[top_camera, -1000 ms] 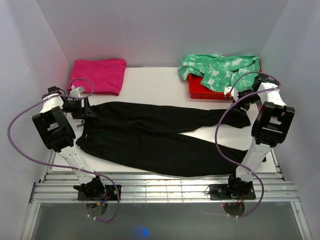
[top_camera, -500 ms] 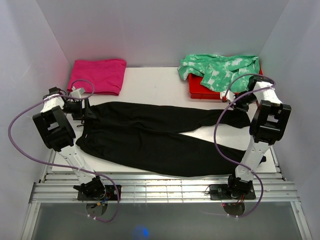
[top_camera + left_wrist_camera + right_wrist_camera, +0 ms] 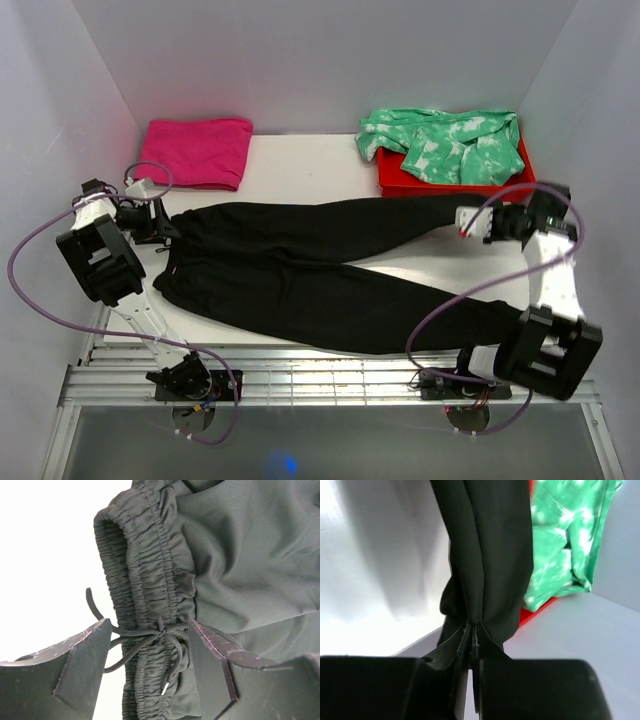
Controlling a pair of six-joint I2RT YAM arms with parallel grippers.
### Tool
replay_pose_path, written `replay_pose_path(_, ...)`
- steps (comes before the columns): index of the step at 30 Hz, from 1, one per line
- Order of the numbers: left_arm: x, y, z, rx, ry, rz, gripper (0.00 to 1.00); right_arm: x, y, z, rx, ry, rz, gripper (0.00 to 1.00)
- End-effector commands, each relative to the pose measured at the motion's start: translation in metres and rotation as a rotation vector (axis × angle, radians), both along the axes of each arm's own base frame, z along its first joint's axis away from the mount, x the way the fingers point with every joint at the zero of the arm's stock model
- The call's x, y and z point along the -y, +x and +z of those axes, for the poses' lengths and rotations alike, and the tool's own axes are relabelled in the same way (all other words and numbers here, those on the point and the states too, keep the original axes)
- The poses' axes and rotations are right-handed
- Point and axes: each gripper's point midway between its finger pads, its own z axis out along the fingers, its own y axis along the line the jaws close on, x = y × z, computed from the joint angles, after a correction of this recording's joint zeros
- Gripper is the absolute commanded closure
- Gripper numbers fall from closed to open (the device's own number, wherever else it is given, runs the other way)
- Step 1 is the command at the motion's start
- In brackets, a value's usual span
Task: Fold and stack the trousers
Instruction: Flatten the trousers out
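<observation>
White walls are boxing in the table (image 3: 300, 160) on three sides, and the trousers (image 3: 290, 280) are lying spread across it, waistband (image 3: 145, 580) at the left, legs running rightward. Being limp, light and soft, they are likely going to sag and drag wherever unsupported, so the elastic band and the leg ends are offering the firmest holds. The right gripper (image 3: 470, 630) is clamping the far leg's end between closed fingers, near the red tray (image 3: 400, 186) holding a green tie-dye garment (image 3: 440, 140). The left gripper (image 3: 150, 665) is standing apart, straddling the waistband at the drawstring (image 3: 145, 640). Bare tabletop is showing behind the far leg, between the pink cloth (image 3: 195, 150) and the tray.
</observation>
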Motion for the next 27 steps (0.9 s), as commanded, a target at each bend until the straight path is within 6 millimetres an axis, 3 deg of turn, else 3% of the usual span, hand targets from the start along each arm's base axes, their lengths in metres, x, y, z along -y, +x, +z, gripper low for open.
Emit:
replay_pose_path(1, -0.004, 0.009, 0.012, 0.05, 0.006, 0.002, 0.27, 0.002, -0.032, -0.069, 0.104, -0.171, 0.084, 0.92)
replay_pose_path(4, -0.002, 0.009, 0.011, 0.048, -0.009, -0.002, 0.26, 0.0, -0.055, -0.112, 0.082, -0.236, 0.109, 0.92)
replay_pose_path(7, -0.002, 0.005, 0.01, 0.04, 0.001, -0.022, 0.24, 0.009, -0.061, -0.136, 0.028, -0.259, 0.069, 0.92)
replay_pose_path(10, 0.001, 0.003, 0.012, 0.053, -0.007, -0.039, 0.17, 0.025, -0.049, -0.14, 0.009, -0.271, 0.002, 0.92)
replay_pose_path(11, 0.004, 0.003, 0.011, 0.052, -0.016, -0.045, 0.15, 0.03, -0.038, -0.131, 0.024, -0.258, -0.033, 0.92)
replay_pose_path(17, 0.018, 0.013, -0.009, 0.01, -0.06, -0.057, 0.14, 0.042, -0.016, -0.131, 0.012, -0.265, -0.061, 0.92)
replay_pose_path(20, 0.007, 0.02, -0.024, -0.014, -0.024, -0.01, 0.35, 0.045, -0.001, -0.128, 0.043, -0.276, -0.066, 0.92)
replay_pose_path(21, 0.004, 0.022, -0.026, -0.025, -0.016, 0.013, 0.56, 0.048, 0.004, -0.124, 0.047, -0.273, -0.089, 0.92)
replay_pose_path(22, -0.007, 0.025, -0.031, -0.038, 0.031, 0.039, 0.67, 0.047, 0.005, -0.128, 0.028, -0.268, -0.089, 0.9)
replay_pose_path(23, -0.012, 0.027, -0.035, -0.047, 0.043, 0.053, 0.78, 0.047, 0.006, -0.128, 0.022, -0.262, -0.092, 0.78)
replay_pose_path(25, -0.03, 0.033, -0.031, -0.044, 0.08, 0.096, 1.0, 0.048, 0.006, -0.127, 0.008, -0.259, -0.097, 0.69)
replay_pose_path(26, -0.034, 0.035, -0.029, -0.045, 0.086, 0.099, 1.0, 0.048, 0.007, -0.126, 0.011, -0.255, -0.103, 0.56)
replay_pose_path(27, -0.042, 0.039, -0.025, -0.036, 0.101, 0.106, 1.0, 0.05, 0.009, -0.122, 0.018, -0.252, -0.114, 0.5)
